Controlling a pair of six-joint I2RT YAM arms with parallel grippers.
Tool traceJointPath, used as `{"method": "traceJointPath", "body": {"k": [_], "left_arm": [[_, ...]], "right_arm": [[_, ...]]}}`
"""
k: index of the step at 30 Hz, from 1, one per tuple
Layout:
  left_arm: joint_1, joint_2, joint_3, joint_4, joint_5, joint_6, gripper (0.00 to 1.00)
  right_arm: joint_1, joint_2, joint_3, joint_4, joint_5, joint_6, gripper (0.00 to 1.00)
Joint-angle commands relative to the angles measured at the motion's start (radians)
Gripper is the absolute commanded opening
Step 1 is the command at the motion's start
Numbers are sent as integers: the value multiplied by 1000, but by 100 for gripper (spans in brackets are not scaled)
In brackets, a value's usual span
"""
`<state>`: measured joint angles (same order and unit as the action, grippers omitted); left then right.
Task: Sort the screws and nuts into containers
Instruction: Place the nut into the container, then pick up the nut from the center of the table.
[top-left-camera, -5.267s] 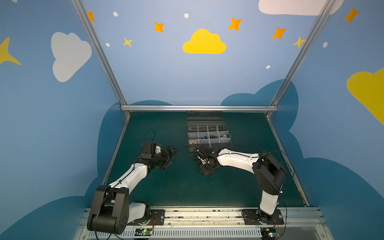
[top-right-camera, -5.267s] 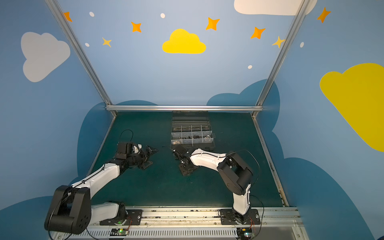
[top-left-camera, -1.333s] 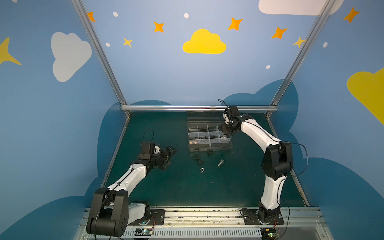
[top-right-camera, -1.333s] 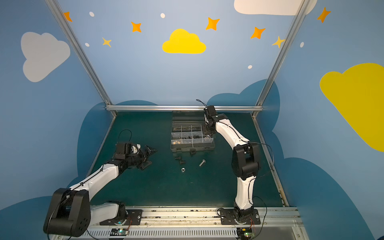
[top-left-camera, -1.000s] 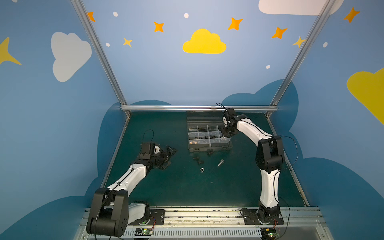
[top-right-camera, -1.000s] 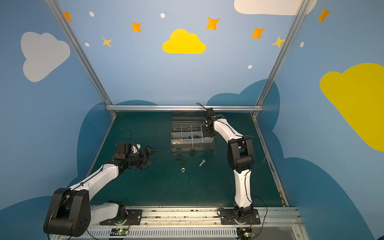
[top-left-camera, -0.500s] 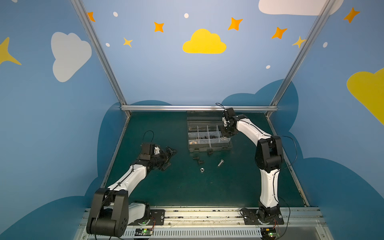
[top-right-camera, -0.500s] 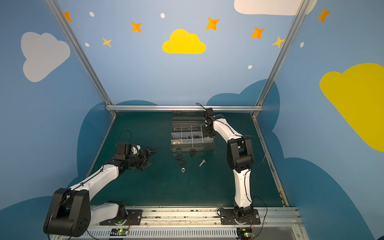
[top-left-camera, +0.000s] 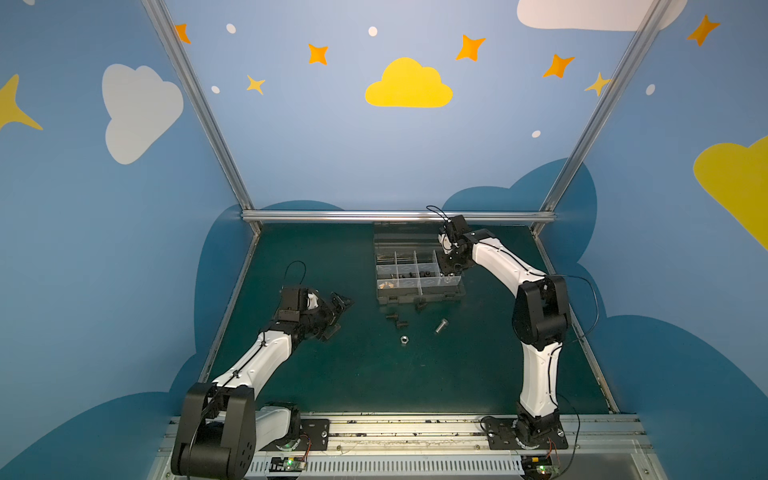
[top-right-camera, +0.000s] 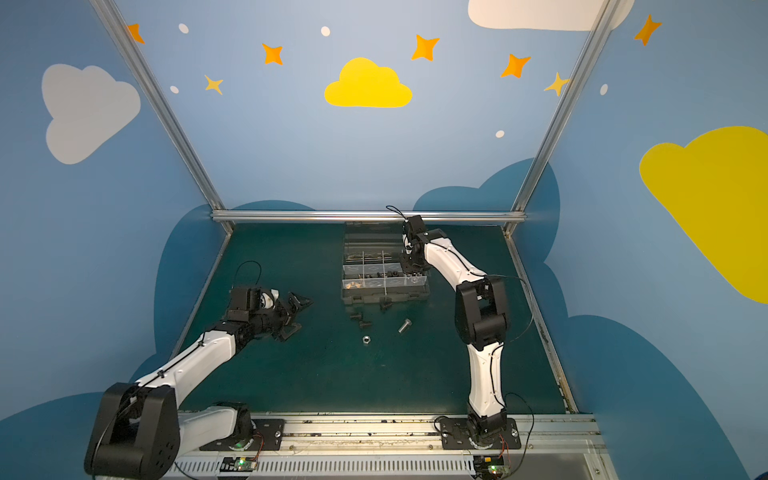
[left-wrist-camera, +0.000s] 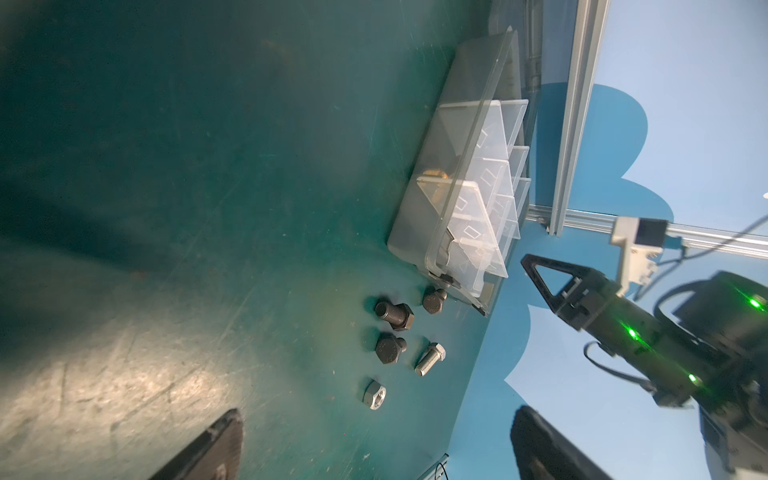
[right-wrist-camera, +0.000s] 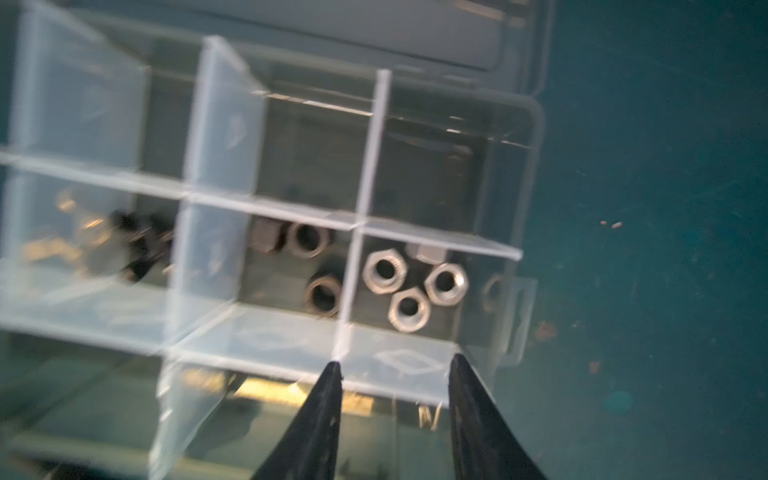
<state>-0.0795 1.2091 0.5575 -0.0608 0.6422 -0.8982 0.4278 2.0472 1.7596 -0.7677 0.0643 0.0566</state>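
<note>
Hovering over the right end of the grey box (top-left-camera: 419, 296), the right pincer (right-wrist-camera: 395, 361) is holding its two black fingers apart, and nothing is sitting between them. In the right wrist view the tips are hanging just above a clear divider at the edge of an end compartment, next to the side wall of the box (right-wrist-camera: 532, 166). Three silver nuts (right-wrist-camera: 409, 309) are lying flat and close together in this compartment, and one more seems to be standing on its edge behind them. Darker nuts (right-wrist-camera: 309, 239) are resting in the neighbouring compartment; what is lying further along is too blurred to name.

The left pincer (top-left-camera: 338, 316) is staying low over the counter (top-left-camera: 374, 374), well apart from the box, with its fingers spread wide and holding nothing. It is pointing towards the loose parts, which are showing in both top views and in the left wrist view.

These parts are waiting on the counter just in front of the box: three short black screws (left-wrist-camera: 395, 316), one longer silver screw (top-left-camera: 441, 325) lying on its side, and one silver nut (top-left-camera: 404, 339) lying closest to the robot. One of the black screws is sitting right beside the front wall of the box. The lid is lying open behind the box.
</note>
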Motion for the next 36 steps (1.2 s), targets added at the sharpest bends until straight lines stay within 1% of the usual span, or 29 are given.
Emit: {"method": "traceJointPath", "body": {"k": [1,5,9,16,20,26,30,36], "left_arm": [[4,-7,-7,-13,-9,-1,100],[6,-10,-8,-16,-10,0,100],[10,-11,-7,-20,-7,4,100],[13,-13,-15,-14,-3,4,100],[18,-11,-11,-20,-1,10,100],[20,-12,-15,-22,-1,11,100],[24,-12,-16,-22,1,13,100],[28,-10,-16,-26,4,18,100]], "right_arm": [[45,-117,-40,2,-59,-47,42],[85,-208,-129,1,-110,-57,44],[132,-277,-209,-12,-135,-55,45],[228,-345,-334,-5,-156,24,48],[286,-344,-409,29,-190,69,49],[356,-306,-477,59,-196,139,51],[401,-269,-468,47,-191,184,52],[464,-199,-411,4,-107,279,54]]}}
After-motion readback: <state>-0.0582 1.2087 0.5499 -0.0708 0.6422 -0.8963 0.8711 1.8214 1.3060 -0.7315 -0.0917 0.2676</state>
